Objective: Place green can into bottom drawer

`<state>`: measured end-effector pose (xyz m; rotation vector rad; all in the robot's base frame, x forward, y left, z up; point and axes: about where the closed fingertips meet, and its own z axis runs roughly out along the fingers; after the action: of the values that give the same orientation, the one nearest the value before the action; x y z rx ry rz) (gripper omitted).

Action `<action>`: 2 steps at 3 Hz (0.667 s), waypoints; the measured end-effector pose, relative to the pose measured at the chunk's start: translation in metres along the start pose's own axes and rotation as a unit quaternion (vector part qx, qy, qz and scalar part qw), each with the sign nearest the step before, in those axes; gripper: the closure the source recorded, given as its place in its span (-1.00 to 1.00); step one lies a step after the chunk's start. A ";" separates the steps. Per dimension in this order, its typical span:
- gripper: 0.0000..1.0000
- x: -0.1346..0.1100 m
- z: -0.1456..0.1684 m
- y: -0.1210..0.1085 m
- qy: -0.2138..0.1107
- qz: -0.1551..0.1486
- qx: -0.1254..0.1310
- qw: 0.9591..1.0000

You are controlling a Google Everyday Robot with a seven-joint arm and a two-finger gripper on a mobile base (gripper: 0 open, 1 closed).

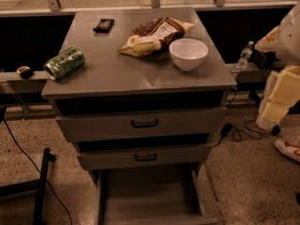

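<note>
The green can [64,63] lies on its side at the left edge of the grey cabinet top [117,76]. The bottom drawer [150,193] is pulled out towards me at the bottom of the view, and its flat grey floor is bare. The two upper drawers with black handles are nearly closed. My gripper [279,100], pale yellow on a white arm, hangs at the right edge of the view. It is beside the cabinet, higher than its top, and far from the can. It holds nothing that I can see.
A white bowl [188,53], a snack bag [152,35] and a small black object [103,25] sit on the cabinet top. A clear bottle [244,55] stands on the ledge behind. Cables [239,132] and a shoe [288,149] lie on the floor at right, and a black stand [40,186] is at left.
</note>
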<state>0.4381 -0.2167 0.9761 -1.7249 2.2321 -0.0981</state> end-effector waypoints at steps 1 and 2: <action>-1.00 0.000 0.000 0.000 0.000 0.000 0.000 1.000; -1.00 -0.026 0.010 -0.009 0.020 -0.044 0.022 0.999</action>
<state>0.4548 -0.1930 0.9737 -1.8133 2.1640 -0.2035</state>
